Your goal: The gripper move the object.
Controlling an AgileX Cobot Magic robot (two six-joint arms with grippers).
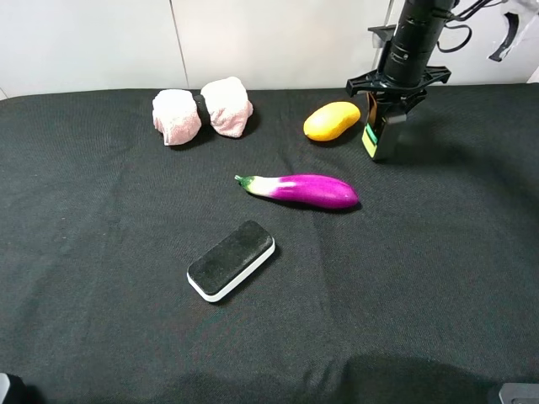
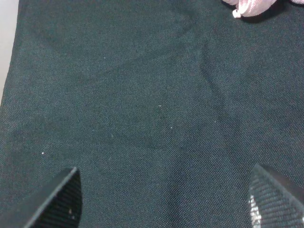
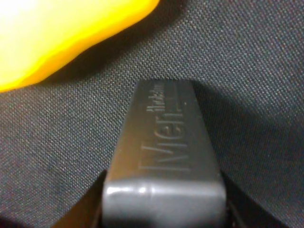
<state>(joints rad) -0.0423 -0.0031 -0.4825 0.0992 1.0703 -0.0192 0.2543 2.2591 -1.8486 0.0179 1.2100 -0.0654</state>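
Note:
The grey bottle (image 1: 383, 139) with a green-yellow label on its side stands upright at the back right of the black cloth, just right of a yellow mango (image 1: 331, 120). My right gripper (image 1: 384, 111) comes down from above and is shut on the bottle's upper part, hiding the cap. In the right wrist view the grey bottle (image 3: 166, 152) with raised lettering fills the space between the dark fingers (image 3: 83, 211). I cannot tell whether its base touches the cloth. My left gripper (image 2: 166, 204) is open and empty over bare cloth.
A purple eggplant (image 1: 303, 190) lies mid-table, left and in front of the bottle. A black-and-white eraser block (image 1: 231, 260) lies nearer the front. A pink rolled towel (image 1: 202, 109) sits at the back left, its edge showing in the left wrist view (image 2: 251, 5). The mango (image 3: 57, 33) is close beside the bottle.

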